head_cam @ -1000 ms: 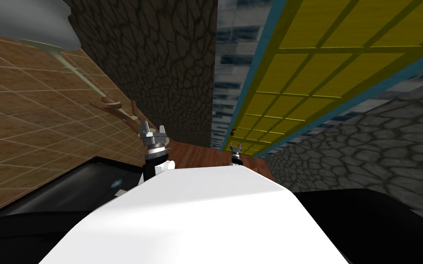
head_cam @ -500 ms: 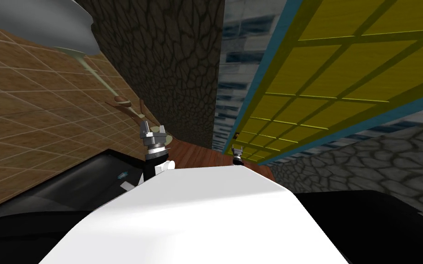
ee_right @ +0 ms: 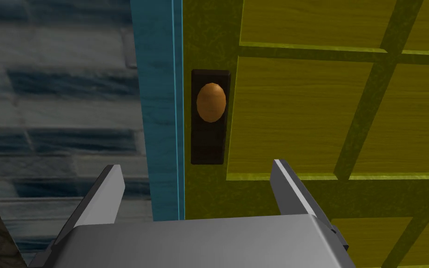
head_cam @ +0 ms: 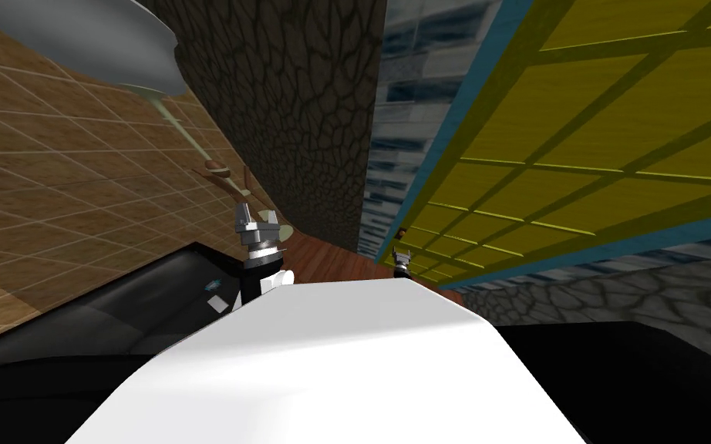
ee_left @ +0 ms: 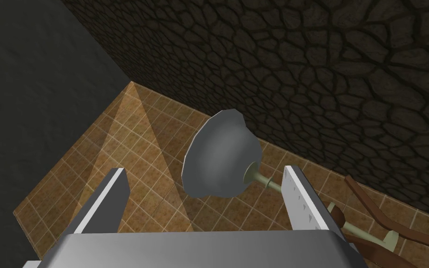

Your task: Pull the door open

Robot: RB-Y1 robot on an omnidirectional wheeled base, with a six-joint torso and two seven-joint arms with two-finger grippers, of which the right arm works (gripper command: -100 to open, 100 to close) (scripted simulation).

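Yellow door (ee_right: 302, 107) in a blue frame (ee_right: 157, 116) appears shut just ahead of the right gripper (ee_right: 197, 166), with its brown knob (ee_right: 210, 102) on a dark plate (ee_right: 210, 146) at the edge next to the frame. The right fingers are spread and aimed at the knob but apart from it, lined up, I judge, to close around it for the pull once the reach is made. The left gripper (ee_left: 205, 171), also spread and empty, points towards a grey lamp (ee_left: 220, 156), likely held aside from the door's swing.

The left gripper (head_cam: 257, 216) and right gripper (head_cam: 401, 253) hold their fingers (ee_right: 104, 195) apart.
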